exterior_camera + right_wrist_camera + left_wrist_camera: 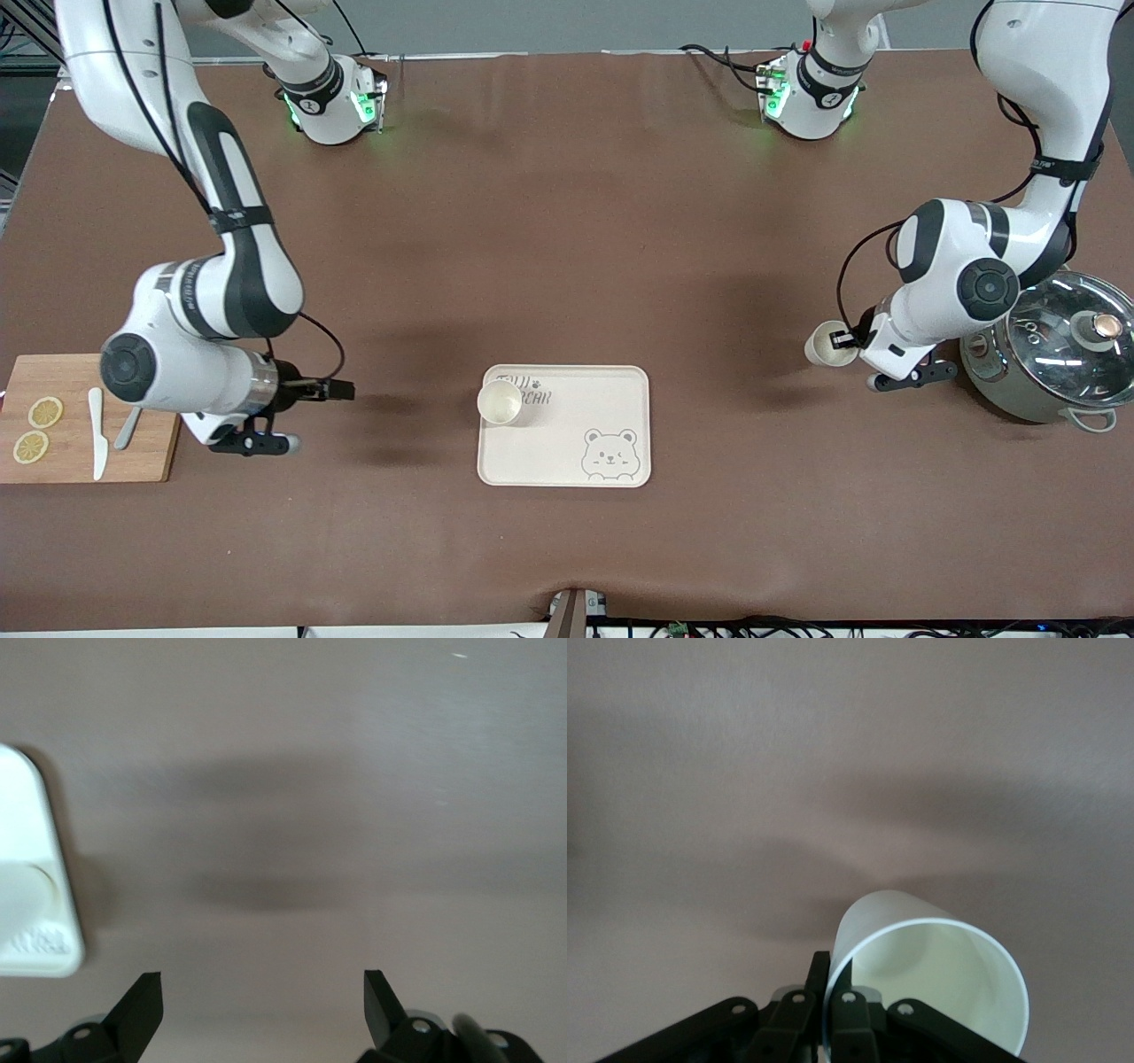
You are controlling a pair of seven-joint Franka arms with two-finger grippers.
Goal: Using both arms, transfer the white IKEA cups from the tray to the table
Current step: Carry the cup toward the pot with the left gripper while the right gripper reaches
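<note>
One white cup [500, 401] stands upright on the bear-printed tray [576, 443], in the corner toward the right arm's end. It also shows faintly in the right wrist view [22, 890] on the tray [35, 815]. My left gripper [848, 339] is shut on the rim of the second white cup [828, 346] and holds it tilted above the bare table, beside the pot. In the left wrist view the fingers [833, 992] pinch the cup's wall [939, 974]. My right gripper [341, 388] is open and empty [263, 992], over the table between the cutting board and the tray.
A wooden cutting board [80, 461] with two lemon slices [44, 412] and a white knife [96, 434] lies at the right arm's end. A steel pot with a glass lid [1059, 354] stands at the left arm's end.
</note>
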